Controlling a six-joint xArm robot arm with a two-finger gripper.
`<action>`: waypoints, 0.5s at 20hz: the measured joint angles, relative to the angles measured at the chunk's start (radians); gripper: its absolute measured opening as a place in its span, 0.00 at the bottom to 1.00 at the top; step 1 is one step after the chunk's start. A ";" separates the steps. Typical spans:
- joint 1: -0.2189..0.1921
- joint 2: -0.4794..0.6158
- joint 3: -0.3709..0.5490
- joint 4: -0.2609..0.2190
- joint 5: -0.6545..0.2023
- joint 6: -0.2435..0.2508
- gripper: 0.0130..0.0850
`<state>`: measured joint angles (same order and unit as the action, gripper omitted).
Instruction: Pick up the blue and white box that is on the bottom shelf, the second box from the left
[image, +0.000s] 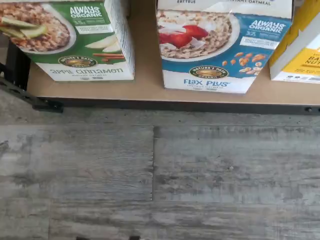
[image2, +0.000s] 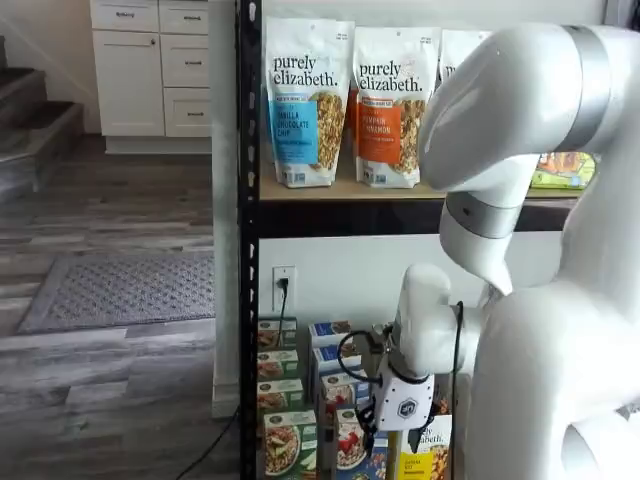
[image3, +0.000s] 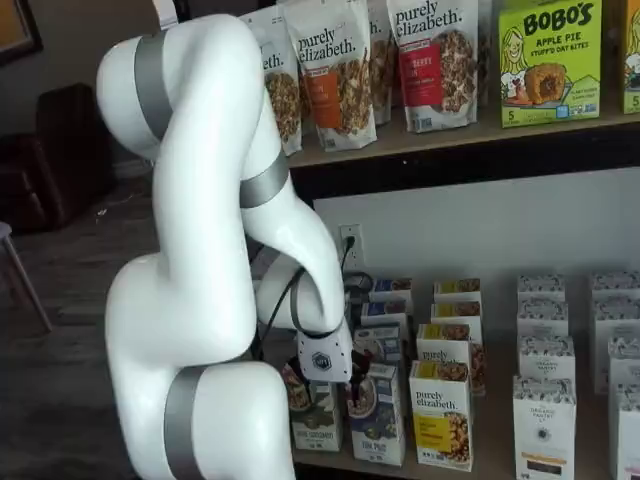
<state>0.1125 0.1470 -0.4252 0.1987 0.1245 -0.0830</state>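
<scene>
The blue and white box stands at the front edge of the bottom shelf, with a bowl of flakes and red berries on its face. In both shelf views it heads the second row of boxes. My gripper hangs low in front of that row, a little out from the shelf, and a gap shows between its black fingers. It holds nothing. In a shelf view the gripper partly covers the blue box's top.
A green-and-white box stands left of the blue one, a yellow box right of it. Black rack post. Granola bags fill the level above. Grey plank floor lies below the shelf edge.
</scene>
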 joint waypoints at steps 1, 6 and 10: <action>-0.001 0.005 -0.004 -0.003 0.000 0.002 1.00; -0.002 0.036 -0.027 -0.008 -0.006 0.006 1.00; -0.008 0.056 -0.044 -0.017 -0.016 0.009 1.00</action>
<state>0.1044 0.2031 -0.4692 0.1813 0.1082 -0.0740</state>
